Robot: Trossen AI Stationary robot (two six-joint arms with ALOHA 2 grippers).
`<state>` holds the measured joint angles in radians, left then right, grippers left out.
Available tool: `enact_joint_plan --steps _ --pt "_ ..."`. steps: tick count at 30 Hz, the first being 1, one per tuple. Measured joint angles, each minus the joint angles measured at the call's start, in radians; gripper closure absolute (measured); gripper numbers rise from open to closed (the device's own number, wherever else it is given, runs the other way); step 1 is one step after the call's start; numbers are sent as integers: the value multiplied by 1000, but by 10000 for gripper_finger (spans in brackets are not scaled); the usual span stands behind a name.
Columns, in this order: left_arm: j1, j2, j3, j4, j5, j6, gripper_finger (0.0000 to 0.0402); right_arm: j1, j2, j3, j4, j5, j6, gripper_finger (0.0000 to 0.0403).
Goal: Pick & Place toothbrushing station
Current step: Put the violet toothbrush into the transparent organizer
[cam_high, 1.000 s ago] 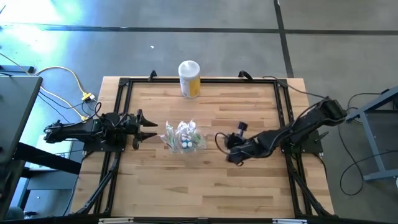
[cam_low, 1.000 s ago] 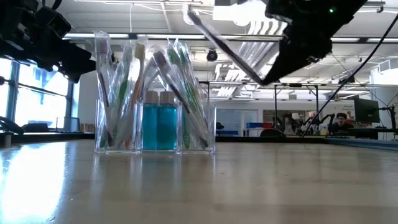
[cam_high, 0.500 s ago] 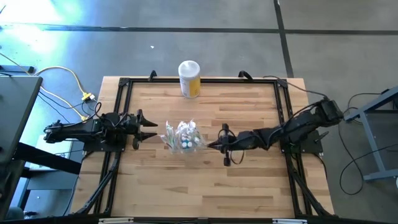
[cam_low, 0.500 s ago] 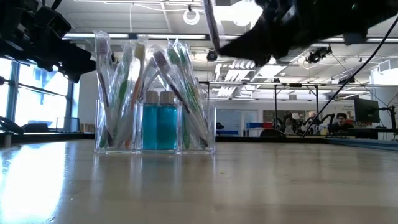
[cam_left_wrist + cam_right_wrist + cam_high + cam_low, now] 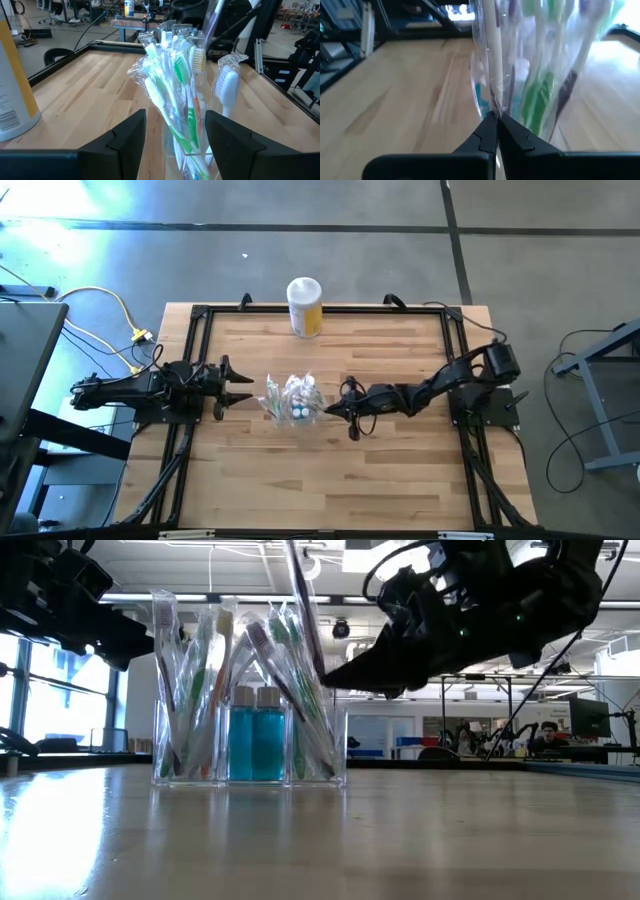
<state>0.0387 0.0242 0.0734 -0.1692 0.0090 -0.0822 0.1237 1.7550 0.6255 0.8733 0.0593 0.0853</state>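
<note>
Clear plastic is what the right arm is heading for: the toothbrushing station (image 5: 296, 403), a small see-through container stuffed with wrapped toothbrushes (image 5: 176, 95) and two blue bottles (image 5: 254, 734), is standing near the middle of the pale wooden table (image 5: 330, 480). Over the last second the right arm has been stretching in from its side of the table, and the right gripper (image 5: 333, 409) is now arriving just beside the container, where a moment ago it was hanging well apart. Its fingers are pinched together on a thin wrapped toothbrush (image 5: 491, 55), which is standing up from the closed tips. I take it that this brush is being carried to the station and is about to be dropped in. Across the table, the left gripper (image 5: 244, 388) is waiting near the container's other side, its fingers (image 5: 124, 137) half open and holding nothing. By the far edge, a yellow jar with a white lid (image 5: 305, 306) is standing untouched.
</note>
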Motion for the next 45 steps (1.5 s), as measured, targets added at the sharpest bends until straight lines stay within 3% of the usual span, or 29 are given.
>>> enact_joint_plan --steps 11,36,40,45 --pt "0 0 0 0 0 0 202 -21 71 22 17 -12 5 399" --pt "0 1 0 0 3 0 202 -48 68 24 -84 -3 130 399" --pt "0 1 0 0 3 -1 202 -47 67 24 -90 -5 132 381" --pt "0 1 0 0 3 -1 202 -47 67 24 -93 -10 155 328"
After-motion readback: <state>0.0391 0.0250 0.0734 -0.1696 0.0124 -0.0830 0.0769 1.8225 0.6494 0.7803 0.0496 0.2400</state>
